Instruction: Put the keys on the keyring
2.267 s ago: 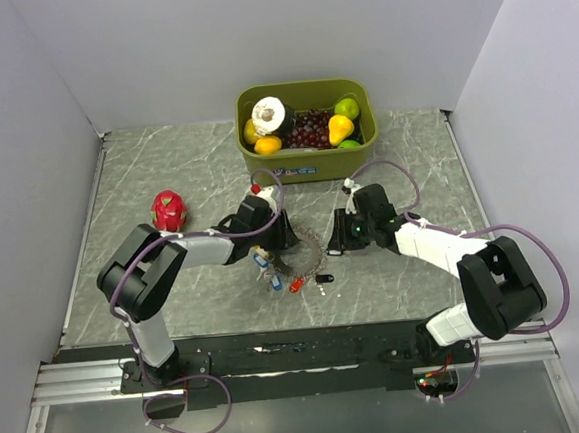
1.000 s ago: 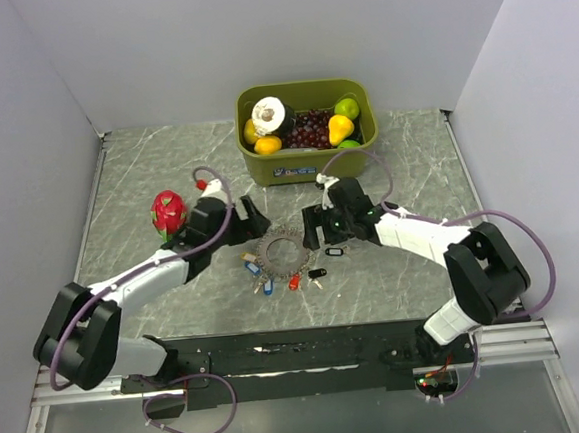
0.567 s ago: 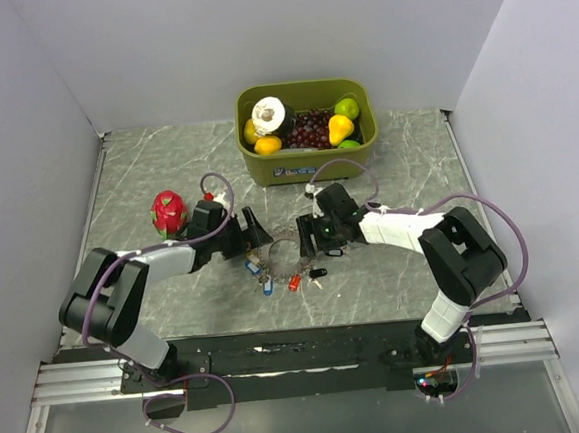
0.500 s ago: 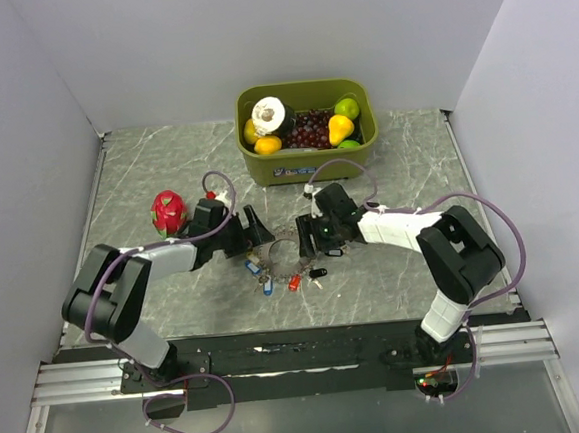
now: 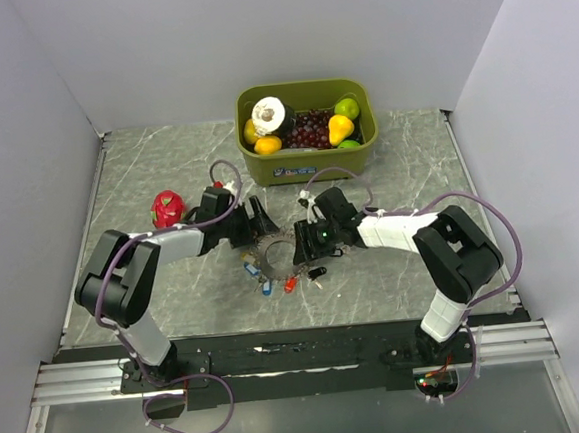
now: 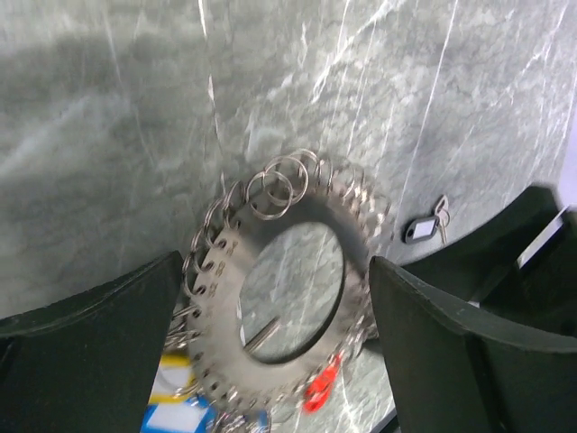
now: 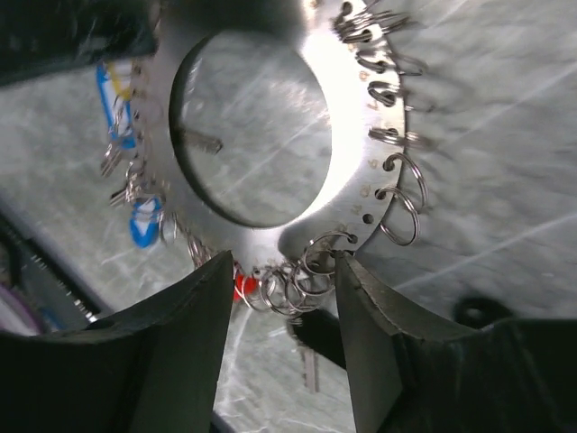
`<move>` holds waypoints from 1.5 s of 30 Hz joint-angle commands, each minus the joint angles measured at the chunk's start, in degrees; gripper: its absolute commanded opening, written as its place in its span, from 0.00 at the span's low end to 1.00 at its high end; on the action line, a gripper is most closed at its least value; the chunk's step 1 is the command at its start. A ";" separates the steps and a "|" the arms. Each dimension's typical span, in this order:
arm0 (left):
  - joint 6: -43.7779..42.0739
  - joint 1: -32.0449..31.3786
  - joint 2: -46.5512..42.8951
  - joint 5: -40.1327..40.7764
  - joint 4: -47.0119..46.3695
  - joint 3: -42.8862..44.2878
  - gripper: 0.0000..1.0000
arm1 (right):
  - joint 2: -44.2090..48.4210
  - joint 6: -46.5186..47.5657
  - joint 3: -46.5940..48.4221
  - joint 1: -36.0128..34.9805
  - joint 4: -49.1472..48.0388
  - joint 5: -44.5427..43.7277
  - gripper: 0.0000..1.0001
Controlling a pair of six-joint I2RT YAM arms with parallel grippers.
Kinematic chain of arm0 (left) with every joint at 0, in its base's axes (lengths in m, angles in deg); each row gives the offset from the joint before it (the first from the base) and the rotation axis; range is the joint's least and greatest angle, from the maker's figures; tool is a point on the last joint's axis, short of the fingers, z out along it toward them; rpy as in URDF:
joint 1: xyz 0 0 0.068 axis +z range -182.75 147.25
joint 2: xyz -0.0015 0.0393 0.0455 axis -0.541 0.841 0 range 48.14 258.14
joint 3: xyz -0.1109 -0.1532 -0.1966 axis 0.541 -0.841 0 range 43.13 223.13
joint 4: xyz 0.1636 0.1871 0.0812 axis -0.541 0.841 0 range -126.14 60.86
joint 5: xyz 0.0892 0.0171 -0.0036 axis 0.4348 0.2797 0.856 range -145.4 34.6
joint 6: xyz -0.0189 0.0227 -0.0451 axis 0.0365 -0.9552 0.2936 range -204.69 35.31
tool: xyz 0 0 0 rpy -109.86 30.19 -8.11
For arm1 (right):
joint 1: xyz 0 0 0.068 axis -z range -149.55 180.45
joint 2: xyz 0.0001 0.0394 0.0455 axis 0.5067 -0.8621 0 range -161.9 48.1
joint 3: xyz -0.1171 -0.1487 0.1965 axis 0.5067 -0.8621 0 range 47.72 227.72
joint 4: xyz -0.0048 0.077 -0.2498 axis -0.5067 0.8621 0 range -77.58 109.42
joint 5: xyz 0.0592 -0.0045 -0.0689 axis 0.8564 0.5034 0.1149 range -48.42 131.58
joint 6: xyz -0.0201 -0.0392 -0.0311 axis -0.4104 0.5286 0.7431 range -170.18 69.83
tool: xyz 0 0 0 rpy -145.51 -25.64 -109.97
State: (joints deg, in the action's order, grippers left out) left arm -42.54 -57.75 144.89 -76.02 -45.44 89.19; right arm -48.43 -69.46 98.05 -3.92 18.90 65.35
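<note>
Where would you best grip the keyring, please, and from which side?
Likely the flat band of the keyring, pinched across its thin faces from the far right: the keys crowd the near rim, and the open centre admits one finger.

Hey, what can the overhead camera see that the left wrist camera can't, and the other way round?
Only the overhead view shows the green bin of fruit, the red fruit on the table, and the whole left arm and right arm. Only the left wrist view shows the small wire loops on the rim of the keyring and the holes they hang from. Both show the keyring lying on the grey marbled table, coloured keys at its edge, and a black key lying apart from it.
</note>
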 commanded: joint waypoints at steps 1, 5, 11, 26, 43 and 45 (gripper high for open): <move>-1.89 0.03 0.89 1.89 3.67 6.39 0.91 | 0.56 -4.61 -2.59 -1.40 -8.21 7.68 0.56; -4.26 0.03 0.20 6.19 7.97 10.00 0.93 | -0.77 -7.69 -2.86 -2.37 -9.73 7.26 0.56; -6.81 0.03 -6.47 12.71 11.77 9.23 0.97 | 7.74 -5.77 -2.69 -2.37 -6.75 -4.49 0.70; -10.16 2.23 -25.98 14.73 10.88 -6.68 0.96 | 17.07 0.05 -2.24 -2.37 -2.87 -15.07 1.00; -7.26 2.41 -16.42 7.80 7.28 -7.30 0.91 | 14.54 0.74 -2.95 -4.13 -0.59 -15.16 0.93; -7.43 2.41 -14.84 6.74 5.88 -7.22 0.89 | 13.66 0.31 -2.86 -4.13 -1.20 -13.76 0.91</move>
State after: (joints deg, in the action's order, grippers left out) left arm -50.76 -55.52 128.30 -65.42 -35.03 81.80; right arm -33.20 -69.59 94.96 -7.81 18.33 50.75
